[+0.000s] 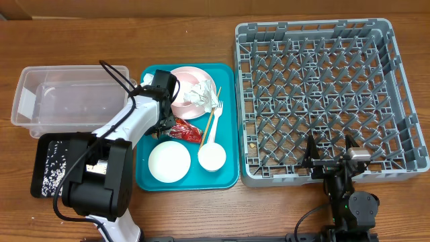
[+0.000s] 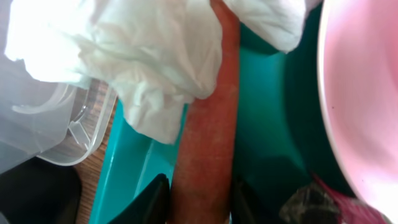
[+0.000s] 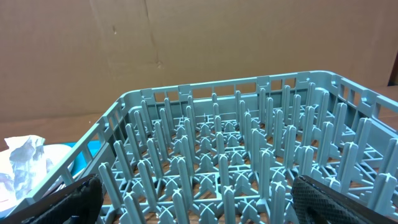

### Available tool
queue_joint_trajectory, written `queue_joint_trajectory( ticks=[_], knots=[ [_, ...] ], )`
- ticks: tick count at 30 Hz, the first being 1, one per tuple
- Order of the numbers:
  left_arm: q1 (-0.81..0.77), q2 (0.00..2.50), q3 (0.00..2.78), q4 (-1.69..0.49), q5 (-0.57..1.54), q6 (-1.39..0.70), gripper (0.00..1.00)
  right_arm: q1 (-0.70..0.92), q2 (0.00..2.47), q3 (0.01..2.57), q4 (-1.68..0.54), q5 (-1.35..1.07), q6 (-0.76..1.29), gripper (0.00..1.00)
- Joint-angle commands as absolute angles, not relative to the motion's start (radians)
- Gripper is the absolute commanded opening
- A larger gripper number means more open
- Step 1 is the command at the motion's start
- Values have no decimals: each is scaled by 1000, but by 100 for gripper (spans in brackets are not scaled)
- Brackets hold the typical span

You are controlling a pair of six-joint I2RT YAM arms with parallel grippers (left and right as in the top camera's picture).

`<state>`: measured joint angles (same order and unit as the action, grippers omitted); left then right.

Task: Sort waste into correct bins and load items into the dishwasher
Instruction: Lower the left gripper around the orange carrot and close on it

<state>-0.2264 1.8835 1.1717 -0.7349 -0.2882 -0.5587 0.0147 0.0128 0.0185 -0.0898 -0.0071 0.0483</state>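
Left end effector [image 2: 200, 202] gripping carrot [image 2: 206, 124], right end effector [image 3: 199, 199] spread wide before rack [image 3: 217, 86]

overhead bright and even, sharp across the wooden table [image 1: 201, 215], faint soft shadows beside the rack [image 1: 322, 94], left wrist view very close and soft, napkin [image 2: 124, 56] blown out to white glare, carrot [image 2: 205, 143] blurred, right wrist view clear, far cardboard dim, near corners dark and unfocused

carrot [image 2: 205, 149]: top end cut off at top edge, lower end cut off at bottom edge | plate [image 2: 360, 93]: only left rim shows, blurred | right gripper [image 3: 205, 202]: fingers cropped at bottom corners
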Motion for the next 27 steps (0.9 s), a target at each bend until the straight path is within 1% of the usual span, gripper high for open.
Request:
queue_joint_trajectory(
  ticks=[1,3,7,12,27],
  knots=[
    [-221,1893,1161,-731,-297,-552,26,17,3,8,-84,2,45,100],
    [-221,1893,1161,-731,-286,-536,24,17,3,8,-84,2,45,100],
    [-221,1893,1162,-740,-263,-459,15,17,3,8,-84,2,45,100],
    [-221,1892,1193,-807,-262,-419,4,17,3,8,-84,2,45,100],
    [-221,1892,1490,-1131,-262,-403,4,17,3,8,-84,2,45,100]
  ],
)
